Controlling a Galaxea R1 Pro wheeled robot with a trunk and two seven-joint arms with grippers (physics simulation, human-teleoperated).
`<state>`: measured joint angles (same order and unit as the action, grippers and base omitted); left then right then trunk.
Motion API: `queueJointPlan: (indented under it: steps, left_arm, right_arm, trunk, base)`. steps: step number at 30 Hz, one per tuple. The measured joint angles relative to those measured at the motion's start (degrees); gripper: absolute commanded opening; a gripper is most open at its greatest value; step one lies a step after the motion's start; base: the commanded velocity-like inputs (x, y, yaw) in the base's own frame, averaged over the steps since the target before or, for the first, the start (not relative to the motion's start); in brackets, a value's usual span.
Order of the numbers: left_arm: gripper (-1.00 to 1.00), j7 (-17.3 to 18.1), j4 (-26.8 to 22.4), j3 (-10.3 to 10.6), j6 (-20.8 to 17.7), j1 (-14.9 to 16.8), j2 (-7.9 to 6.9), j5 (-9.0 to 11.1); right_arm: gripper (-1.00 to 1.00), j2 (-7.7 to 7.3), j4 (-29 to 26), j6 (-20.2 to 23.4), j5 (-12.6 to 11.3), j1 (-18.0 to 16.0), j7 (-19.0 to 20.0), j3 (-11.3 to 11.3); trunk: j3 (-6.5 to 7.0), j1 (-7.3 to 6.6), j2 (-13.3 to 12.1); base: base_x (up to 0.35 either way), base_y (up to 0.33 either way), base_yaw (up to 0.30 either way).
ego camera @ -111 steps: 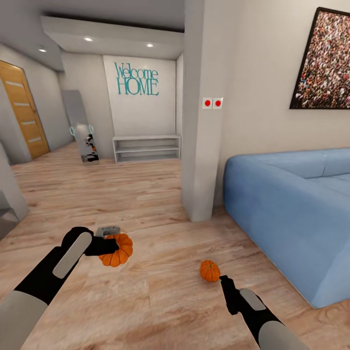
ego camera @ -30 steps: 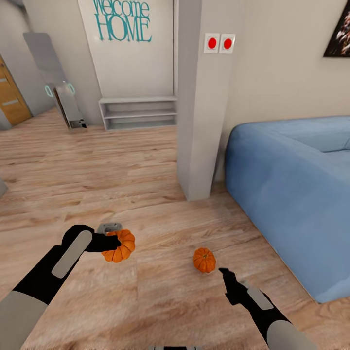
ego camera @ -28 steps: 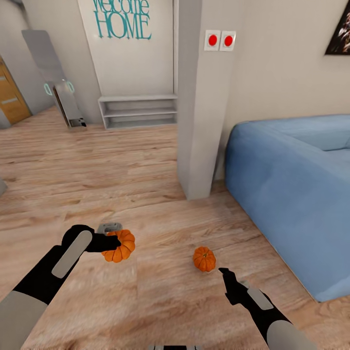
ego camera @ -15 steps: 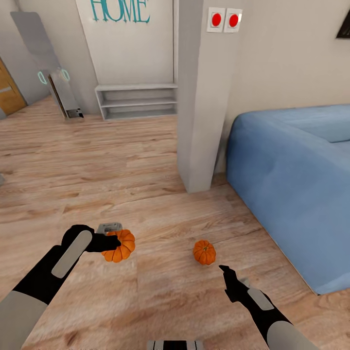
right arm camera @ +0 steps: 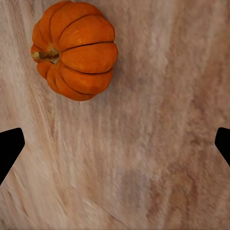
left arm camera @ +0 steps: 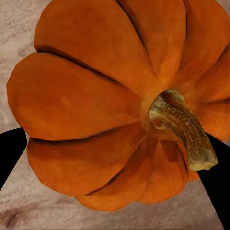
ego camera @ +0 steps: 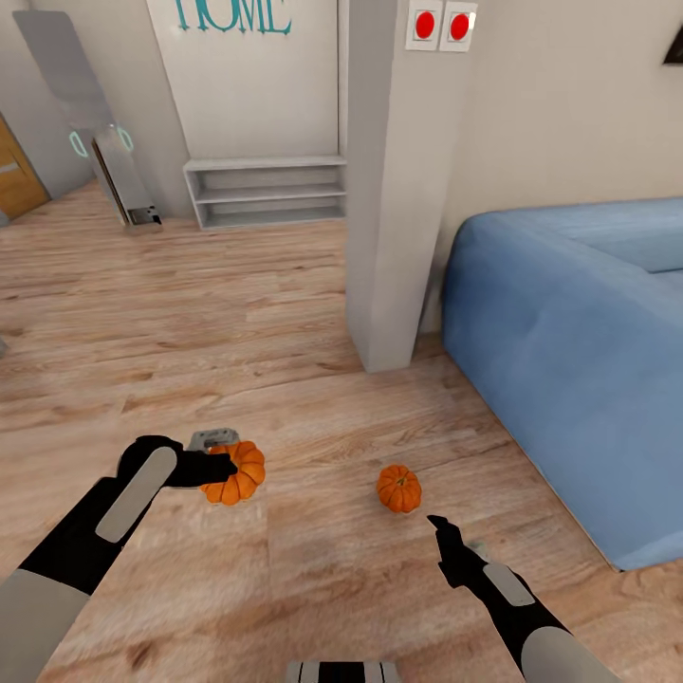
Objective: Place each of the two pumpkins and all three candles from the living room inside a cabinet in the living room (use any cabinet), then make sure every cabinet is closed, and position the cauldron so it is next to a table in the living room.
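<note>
While left pincer (ego camera: 220, 467) grips pumpkin (ego camera: 239, 471), second pumpkin (ego camera: 399, 489) loose

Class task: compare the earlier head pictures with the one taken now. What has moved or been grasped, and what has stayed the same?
Mostly the camera has moved: the view tilted down and drew closer to the pillar and sofa. The right gripper, open, has stayed near the loose pumpkin on the floor without touching it. Unchanged: the left gripper stays shut on the held pumpkin.
</note>
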<state>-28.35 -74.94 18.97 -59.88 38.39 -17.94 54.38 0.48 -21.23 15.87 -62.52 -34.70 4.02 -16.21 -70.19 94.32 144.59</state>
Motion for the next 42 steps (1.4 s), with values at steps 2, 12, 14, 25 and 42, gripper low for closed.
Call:
queueJointPlan:
  steps: [2,12,14,25,42]
  left_arm:
    - [-1.00,0.0,-2.0,-0.1,0.0,-0.2,-0.74,0.0]
    - [-1.00,0.1,-7.7,-0.2,0.0,-0.4,-3.59,0.9]
    - [-1.00,0.1,-8.0,-0.2,0.0,-0.4,-3.65,0.9]
    - [-1.00,0.1,-8.5,-0.2,-0.1,-0.5,-3.71,0.9]
    - [-1.00,0.1,-8.4,-0.2,-0.1,-0.4,-3.71,0.9]
  right_arm:
    - [1.00,0.00,0.0,0.0,0.0,0.0,0.0,0.0]
    - [1.00,0.00,-0.7,0.2,0.1,0.0,0.1,0.2]
    - [1.00,0.00,-0.8,0.2,0.1,0.0,0.1,0.2]
    - [1.00,0.00,-0.9,0.4,0.1,0.0,0.1,0.2]
    - [1.00,0.00,-0.9,0.7,0.1,0.0,0.1,0.2]
  trunk:
    - [0.00,0.00,0.0]
    - [0.00,0.00,0.0]
    - [0.00,-0.01,0.0]
    - [0.00,-0.02,0.0]
    - [0.00,-0.01,0.0]
  base:
    - [0.000,0.000,0.000]
    - [0.006,0.000,0.000]
    - [0.140,0.000,0.000]
    - [0.176,0.000,0.000]
    - [0.158,0.000,0.000]
